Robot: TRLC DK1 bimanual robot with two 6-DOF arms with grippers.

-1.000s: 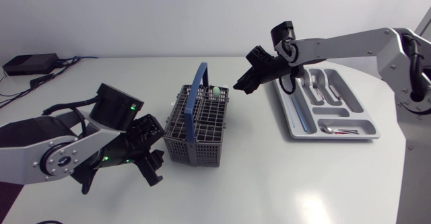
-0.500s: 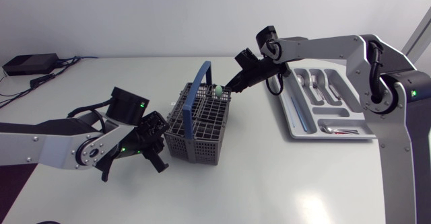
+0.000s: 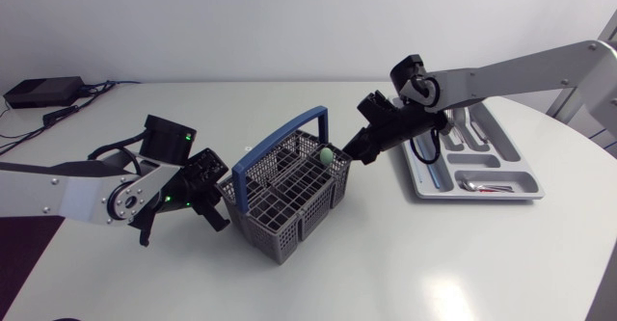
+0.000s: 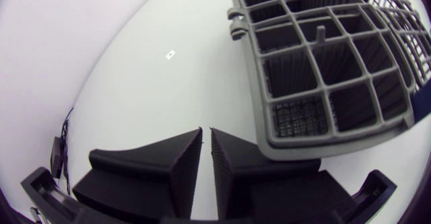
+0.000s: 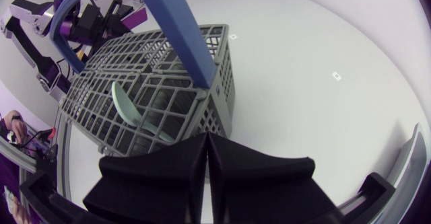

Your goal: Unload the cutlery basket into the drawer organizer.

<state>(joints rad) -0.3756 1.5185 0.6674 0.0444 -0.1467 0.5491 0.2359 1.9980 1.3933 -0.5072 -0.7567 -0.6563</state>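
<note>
The grey cutlery basket (image 3: pixel 289 215) with a blue handle (image 3: pixel 289 136) stands turned at an angle in the middle of the table. A pale green spoon (image 3: pixel 328 154) sticks up from its far right corner and also shows in the right wrist view (image 5: pixel 133 111). My left gripper (image 3: pixel 217 205) is at the basket's left side, shut with nothing between its fingers (image 4: pixel 206 162); the basket rim (image 4: pixel 323 69) lies just ahead of it. My right gripper (image 3: pixel 355 154) is shut and empty (image 5: pixel 207 158), right beside the basket's corner near the spoon.
The grey drawer organizer (image 3: pixel 479 196) lies at the right, behind my right arm, with forks (image 3: pixel 453 119) and other cutlery in its compartments. A black box with cables (image 3: pixel 43 92) sits at the far left corner.
Both grippers have shut. The basket has turned and shifted toward the front. My right gripper came down to the basket's corner; my left arm followed the basket's left side.
</note>
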